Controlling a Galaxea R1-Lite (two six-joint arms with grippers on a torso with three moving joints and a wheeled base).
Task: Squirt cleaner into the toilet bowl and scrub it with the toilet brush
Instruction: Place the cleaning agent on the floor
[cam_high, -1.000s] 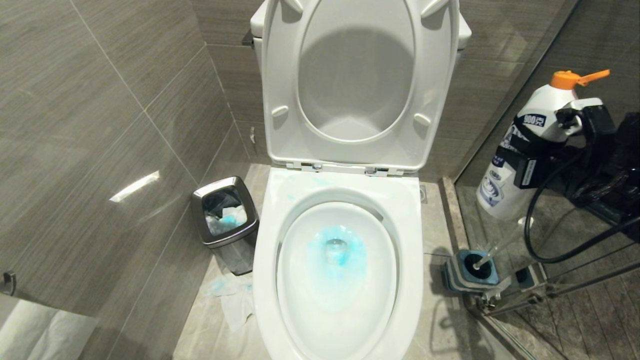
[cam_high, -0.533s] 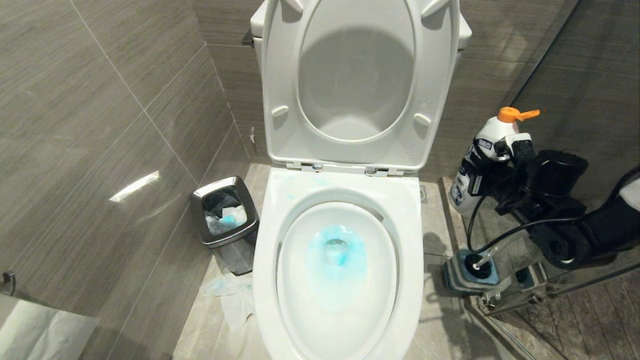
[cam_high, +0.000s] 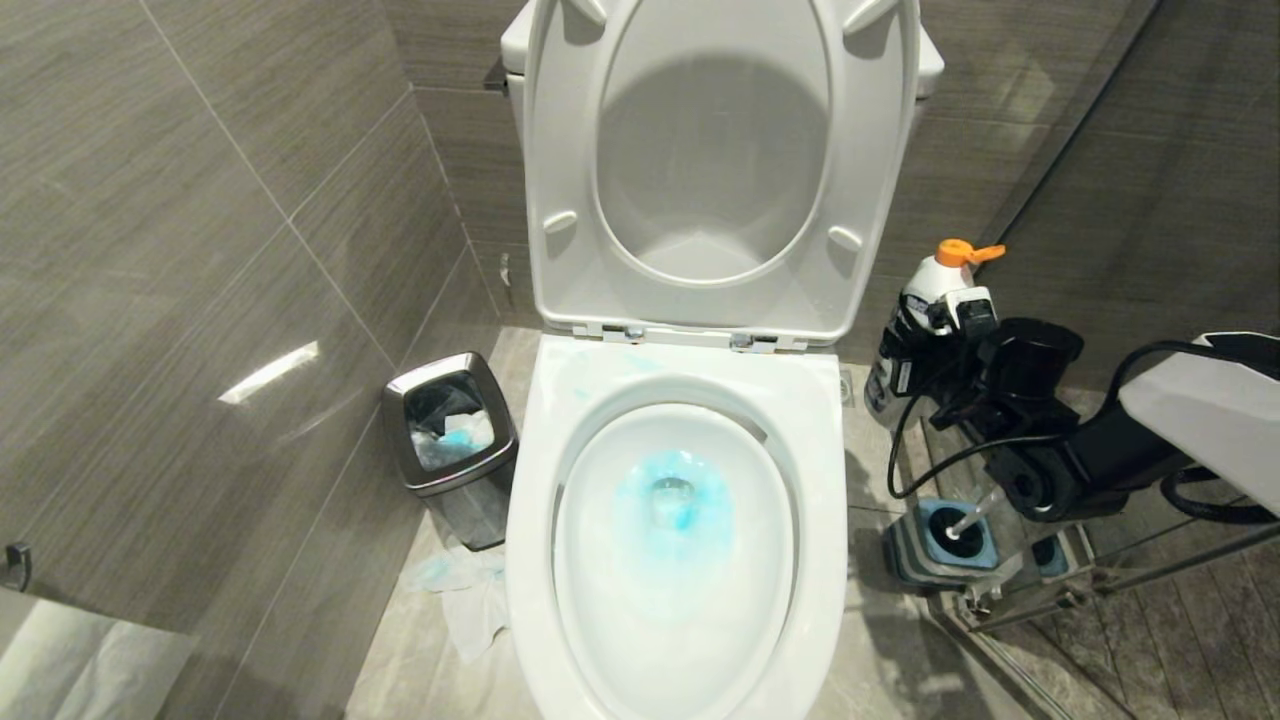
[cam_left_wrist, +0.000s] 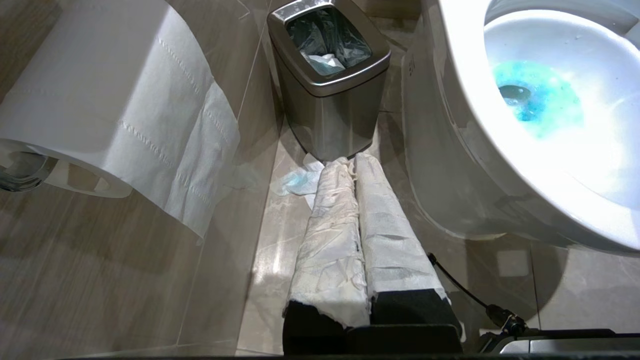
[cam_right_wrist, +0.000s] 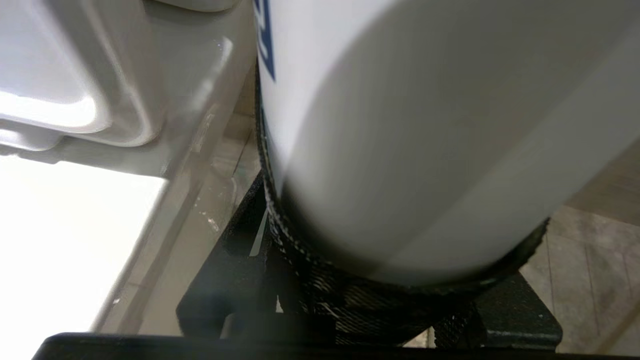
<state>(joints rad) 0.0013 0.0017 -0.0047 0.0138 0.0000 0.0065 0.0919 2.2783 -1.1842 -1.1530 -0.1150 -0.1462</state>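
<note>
- Our right tool (cam_high: 935, 335) is clamped on the cleaner bottle (cam_high: 915, 330), low beside the toilet bowl (cam_high: 690, 380): smooth plastic, likely slippery.
- The toilet brush (cam_high: 955, 522) stands in its holder (cam_high: 940, 545) beside the bowl; we would grip its stiff, light handle midway.
- Our left tool (cam_left_wrist: 357, 220) sits pressed together, idle.

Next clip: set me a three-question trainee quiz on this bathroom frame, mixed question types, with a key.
1. True or false: the toilet brush sits in its holder on the floor.
2. What does the right gripper grip? A) white bottle with an orange cap B) brush C) paper roll
3. Fill in: the water in the toilet bowl is tinted ____ by the cleaner.

Key: 1 true. 2 A. 3 blue.
</note>
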